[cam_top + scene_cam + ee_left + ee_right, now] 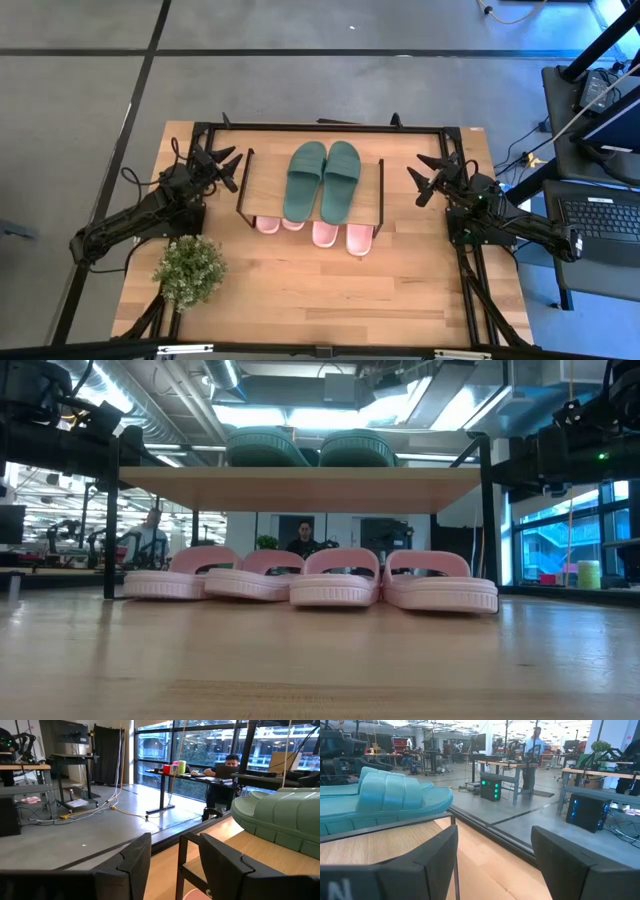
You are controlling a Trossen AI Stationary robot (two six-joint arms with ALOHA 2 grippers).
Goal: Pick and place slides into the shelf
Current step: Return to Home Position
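The shelf (265, 180) stands mid-table, its plank top (300, 488) on black wire legs. Two dark green slides (322, 180) lie side by side on the plank, soles down. Several light pink slides (330, 580) sit in a row on the table under the plank; their near ends (315, 232) poke out. My left gripper (222, 165) hovers open at the shelf's left end, beside a green slide (280, 817). My right gripper (428, 175) hovers open at the shelf's right end, beside the other green slide (380, 800). Both grippers hold nothing.
A small potted plant (189, 268) stands on the table's near left, just in front of the left arm. Bare wood (340, 290) spreads between the shelf and the near edge. A black frame (330, 127) runs along the far edge. People sit at desks in the room beyond.
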